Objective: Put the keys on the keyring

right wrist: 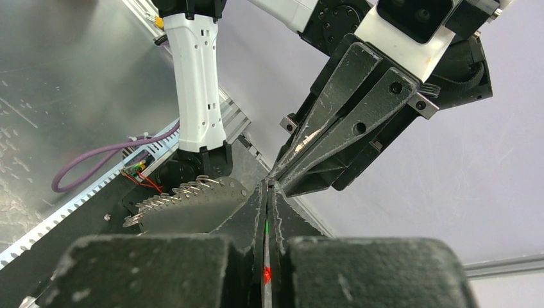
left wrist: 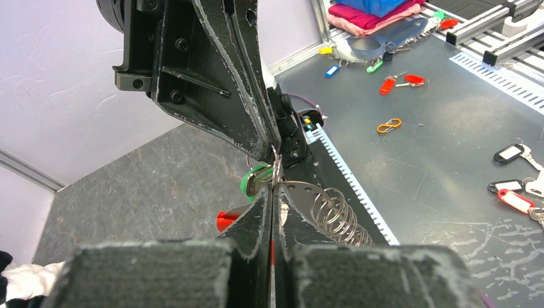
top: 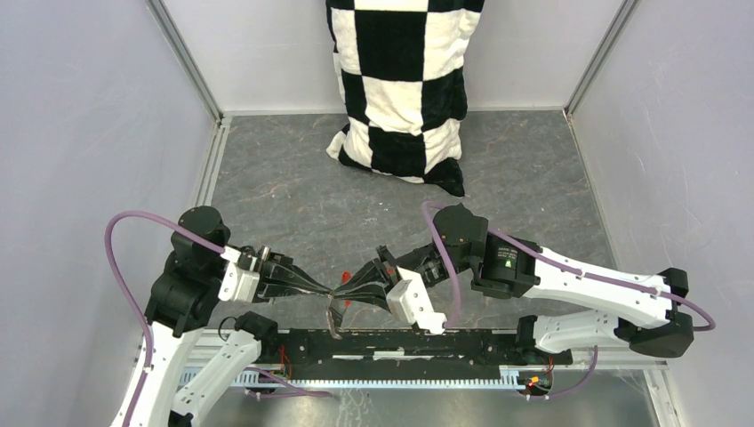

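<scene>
**Both claws shut, tip to tip on the ring**

The left claw (top: 330,291) and the right claw (top: 352,289) meet nose to nose above the near edge of the table (top: 293,191), just ahead of the black rail between the arm bases; both are shut tight, with no gap to speak of between the fingers of either.

In the left wrist view the keyring (left wrist: 277,168) stands upright in the small space between the two sets of tips; its upper arc is nipped by the right claw coming down from above, and its lower arc disappears between the left claw's own fingertips; how firmly each one bites cannot be told.

The green key (left wrist: 255,181) sits hard against the left side of the ring, its green head touching the left claw's tip; whether it is already threaded on the ring is not clear.

The red tag (left wrist: 227,220) hangs lower, beside the left finger; the right wrist view shows only slivers of green and red through the slit of its closed fingers.

A row of metal rings on a thin plate lies just right of the tips; further off, loose red tags (left wrist: 410,80) and an orange clip (left wrist: 389,125) lie on a metal sheet (left wrist: 436,167); a black-and-white checked cushion (top: 400,80) leans against the back wall.
</scene>
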`<state>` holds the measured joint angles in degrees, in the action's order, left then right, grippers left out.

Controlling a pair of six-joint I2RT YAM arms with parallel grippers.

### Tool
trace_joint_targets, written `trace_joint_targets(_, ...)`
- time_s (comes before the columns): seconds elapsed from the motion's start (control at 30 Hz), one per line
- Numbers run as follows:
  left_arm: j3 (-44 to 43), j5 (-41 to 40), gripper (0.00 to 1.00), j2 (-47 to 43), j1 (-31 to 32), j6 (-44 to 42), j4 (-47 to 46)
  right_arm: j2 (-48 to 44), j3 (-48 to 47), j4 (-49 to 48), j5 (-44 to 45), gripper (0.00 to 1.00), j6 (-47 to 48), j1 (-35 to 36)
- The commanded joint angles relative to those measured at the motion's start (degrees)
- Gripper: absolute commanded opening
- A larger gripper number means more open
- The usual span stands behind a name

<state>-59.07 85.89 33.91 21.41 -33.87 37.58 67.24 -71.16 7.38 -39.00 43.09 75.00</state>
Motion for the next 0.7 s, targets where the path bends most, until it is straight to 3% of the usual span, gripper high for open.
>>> trace_joint_targets(0.0, 0.5, -1.5, 0.02, -0.2, 0.1, 2.0, -1.2, 0.5, -3.3, -3.1, -0.9, 0.0, -0.6, 0.6)
trace_joint_targets(0.27, 1.2, -1.1, 0.02, -0.9, 0.1, 1.4, -1.3, 1.9, -5.1, -3.0, -0.3, 0.0, -2.1, 0.7)
trace_joint_targets(0.67, 1.2, -1.2, 0.02, -1.1, 0.1, 1.3, -1.2, 6.3, -11.8, 6.6, 0.3, 0.0, -2.7, 0.6)
